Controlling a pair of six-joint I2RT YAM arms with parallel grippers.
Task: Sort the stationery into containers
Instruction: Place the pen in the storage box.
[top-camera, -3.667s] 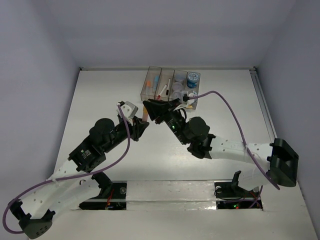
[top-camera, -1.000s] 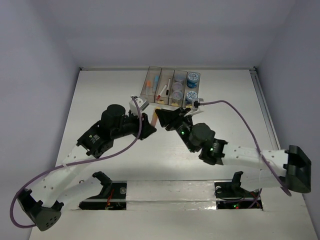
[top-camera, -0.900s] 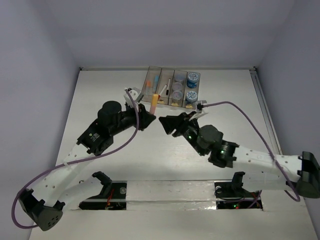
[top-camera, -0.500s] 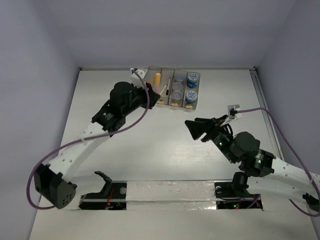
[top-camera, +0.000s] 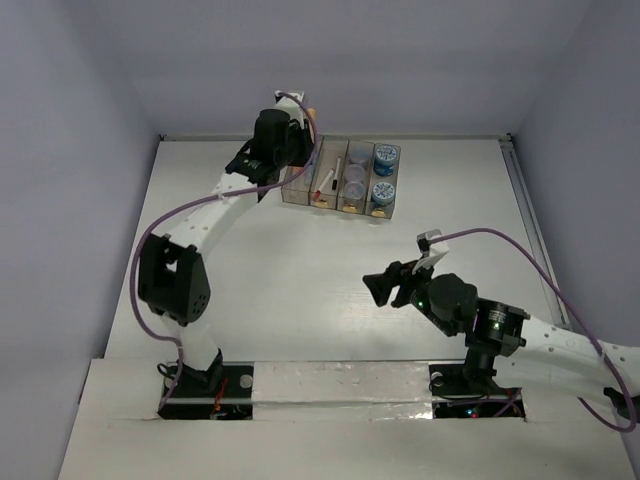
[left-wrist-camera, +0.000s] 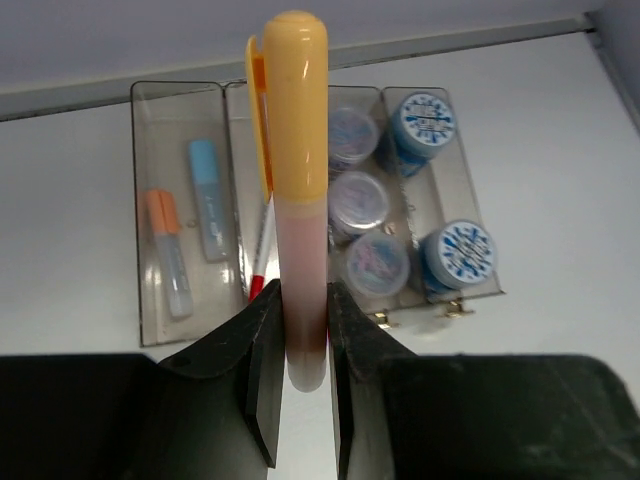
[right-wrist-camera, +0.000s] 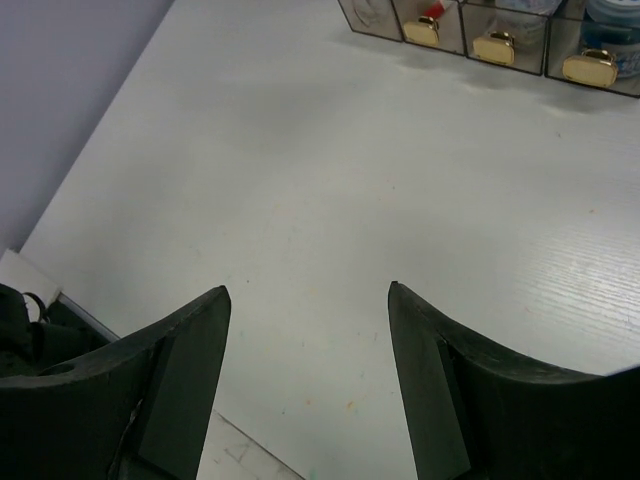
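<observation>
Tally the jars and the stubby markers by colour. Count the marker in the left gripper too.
Blue-patterned jars: 2
Clear jars: 3
Orange-capped markers: 2 (one held in the left gripper, one in the leftmost bin)
Blue-capped marker: 1
Total: 8

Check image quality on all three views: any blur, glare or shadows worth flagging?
Left wrist: the orange-capped marker sits close to the lens and looks fairly sharp, the bins behind are blurrier. Right wrist: the pincer shows as near-black silhouettes, with faint shadows on the table before the bins. Top external: even, diffuse light, no glare.
</observation>
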